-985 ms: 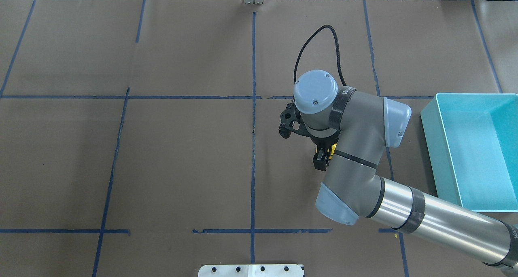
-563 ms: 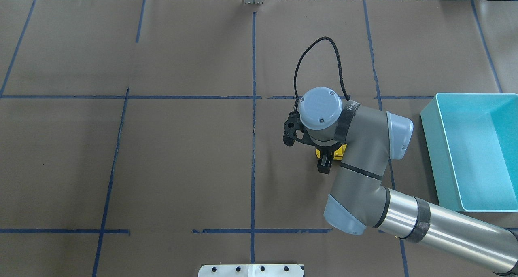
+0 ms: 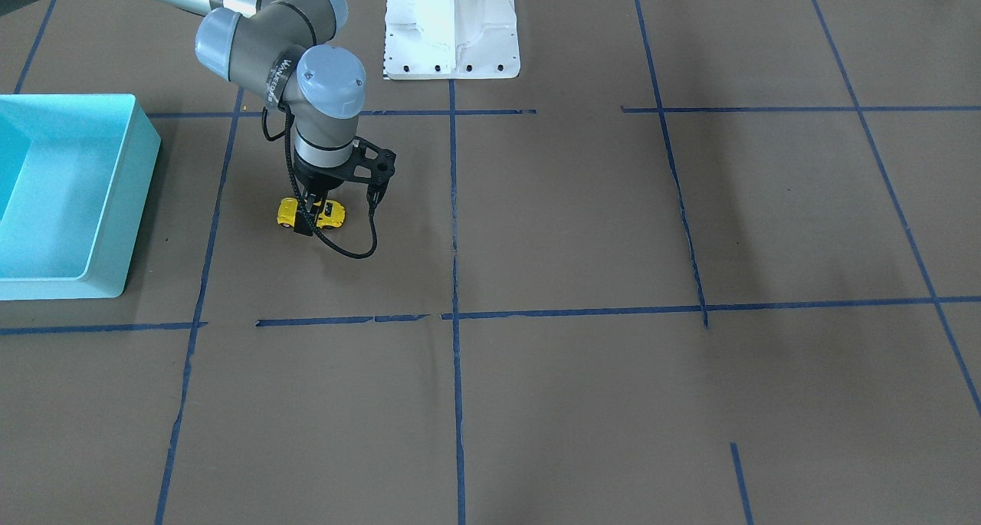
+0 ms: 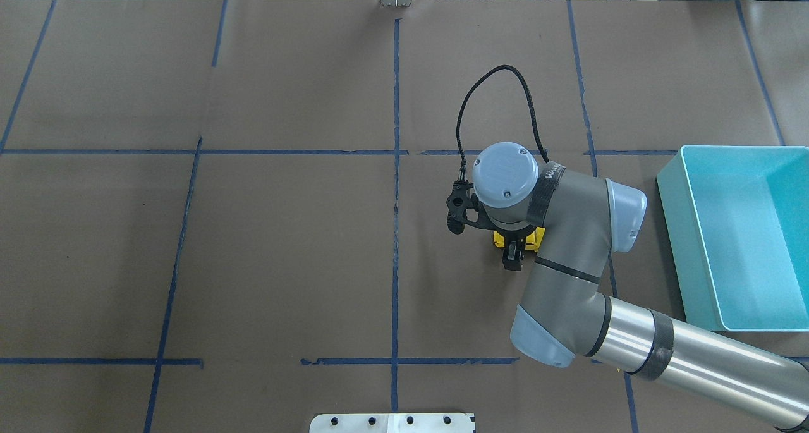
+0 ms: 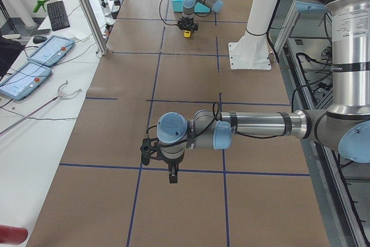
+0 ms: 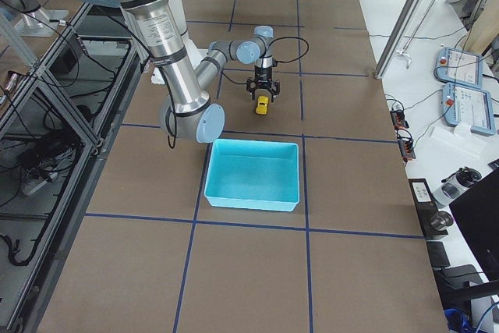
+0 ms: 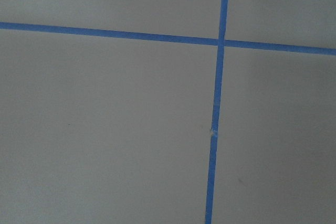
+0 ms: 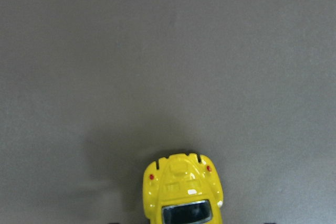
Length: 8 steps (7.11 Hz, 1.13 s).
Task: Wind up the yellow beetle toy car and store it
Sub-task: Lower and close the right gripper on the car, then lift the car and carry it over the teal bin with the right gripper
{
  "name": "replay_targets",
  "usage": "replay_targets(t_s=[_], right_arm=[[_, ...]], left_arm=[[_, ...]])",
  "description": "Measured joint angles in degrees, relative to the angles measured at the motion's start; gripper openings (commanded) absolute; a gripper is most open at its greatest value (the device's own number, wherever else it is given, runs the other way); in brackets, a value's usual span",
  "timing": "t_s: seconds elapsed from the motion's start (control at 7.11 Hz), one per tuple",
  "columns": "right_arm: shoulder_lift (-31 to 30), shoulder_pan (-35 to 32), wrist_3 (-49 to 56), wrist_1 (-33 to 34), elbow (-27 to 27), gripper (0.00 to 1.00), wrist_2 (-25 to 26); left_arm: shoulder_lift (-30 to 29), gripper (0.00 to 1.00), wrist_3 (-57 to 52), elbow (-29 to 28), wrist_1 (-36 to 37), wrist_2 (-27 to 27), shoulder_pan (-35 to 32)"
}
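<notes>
One yellow car (image 3: 334, 215), one bin (image 3: 139, 194)

The car (image 8: 181, 195) has a smooth, glossy yellow shell that catches bright highlights, and a shiny dark window. The paper (image 4: 284, 243) over the table is matt brown, faintly creased and wrinkled along its seams. The tape (image 4: 395, 104) on it is blue with a slight sheen, frayed in places. The bin (image 4: 692, 243) is smooth turquoise plastic with a soft satin gloss. The right arm (image 4: 695, 363) has a tube of polished bare metal and matt grey joints. Its caps (image 4: 505, 174) are smooth, pale blue-grey plastic. The right gripper (image 3: 310, 217) looks like matt black plastic. The cable (image 4: 493, 73) is black and seems braided. The base (image 3: 452, 27) is white and glossy, seemingly painted metal.
</notes>
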State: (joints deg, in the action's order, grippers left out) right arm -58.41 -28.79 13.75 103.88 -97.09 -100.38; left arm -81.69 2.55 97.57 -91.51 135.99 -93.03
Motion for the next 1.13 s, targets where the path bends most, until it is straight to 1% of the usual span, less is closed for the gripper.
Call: replay_targets(t_s=[0.28,0.42,0.84,0.98,1.13], right_arm=[[-0.03,-0.17,0.18,-0.22,0.03,0.55,-0.05],[-0.02,-0.27,0.14,-0.25,-0.04,0.51,-0.02],[0.06,-1.88,0.06,0.05,-0.86,0.48,-0.56],[-0.22,-3.22,0.09,1.46,-2.45,0.48,-1.11],[-0.92,-4.31,0.19,4.75,-5.47,0.48,-1.56]], left_arm=[[-0.03,1.00,-0.15,0.01,0.04,-0.51,0.10],[-0.06,1.00,-0.16,0.09,-0.02,-1.02,0.12],[-0.15,1.00,-0.25,0.04,-0.07,-1.66,0.13],[-0.15,1.00,-0.26,0.06,-0.07,-1.68,0.13],[-0.14,1.00,-0.26,0.10,-0.05,-1.69,0.13]])
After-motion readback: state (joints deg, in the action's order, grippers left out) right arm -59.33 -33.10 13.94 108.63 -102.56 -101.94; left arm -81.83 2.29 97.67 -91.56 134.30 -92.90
